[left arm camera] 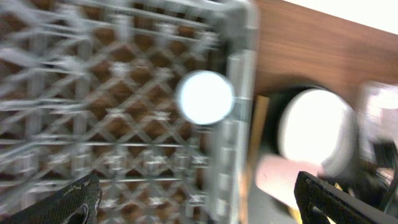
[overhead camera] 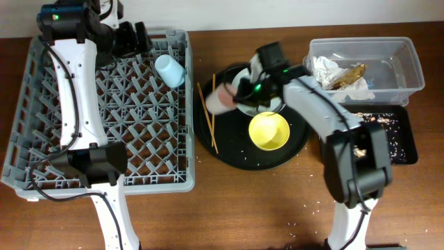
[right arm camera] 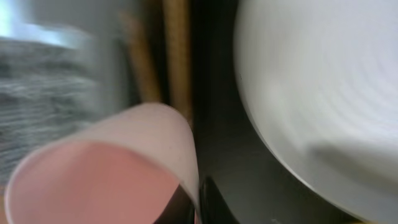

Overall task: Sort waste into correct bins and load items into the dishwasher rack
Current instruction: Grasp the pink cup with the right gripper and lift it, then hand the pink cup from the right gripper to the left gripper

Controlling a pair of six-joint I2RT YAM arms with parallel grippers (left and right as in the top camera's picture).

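Currently: pink cup (overhead camera: 220, 99) is pinched at its rim by right gripper (overhead camera: 234, 94); left gripper (overhead camera: 135, 38) is held wide above dishwasher rack (overhead camera: 139, 132).

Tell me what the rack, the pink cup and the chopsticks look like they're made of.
Dishwasher rack: grey matte moulded plastic, judging by its lattice. Pink cup: probably plastic, thin smooth rim. Chopsticks: likely wood or bamboo, tan, dull.

This looks like a robot test room, not a real kitchen. A left robot arm (overhead camera: 73, 90) and a right robot arm (overhead camera: 319, 101) stand at a wooden table (overhead camera: 277, 215) with a grey dish rack (overhead camera: 159, 182), a yellow bowl (overhead camera: 269, 130) and a clear tub (overhead camera: 413, 66).
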